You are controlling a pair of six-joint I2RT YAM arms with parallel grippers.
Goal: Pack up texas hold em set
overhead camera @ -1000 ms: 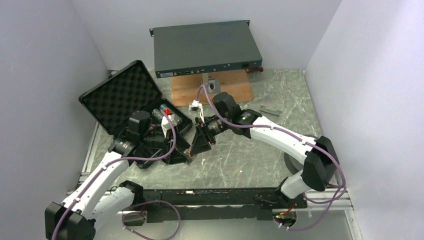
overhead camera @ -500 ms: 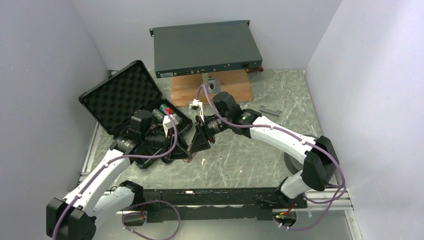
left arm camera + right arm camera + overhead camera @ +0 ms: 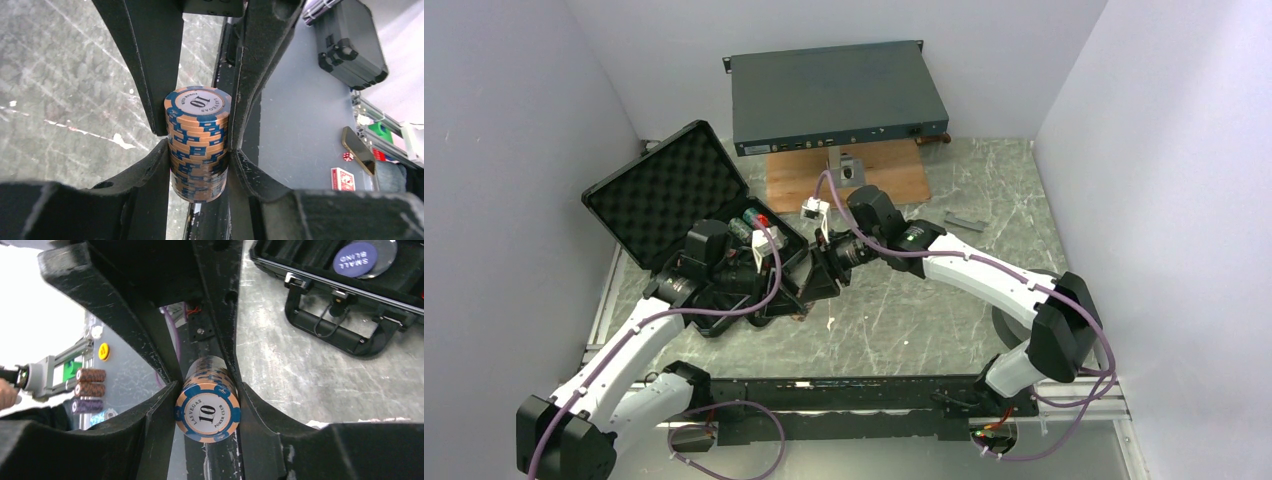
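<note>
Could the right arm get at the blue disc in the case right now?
Probably not: its fingers hold the chip stack, and the left arm crosses above the case where the blue disc lies.

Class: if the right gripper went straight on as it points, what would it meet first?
Likely the left gripper, facing it head-on; both grip the same chip stack.

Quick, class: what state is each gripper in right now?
Left gripper: shut on the chip stack.
Right gripper: shut on the same chip stack.
</note>
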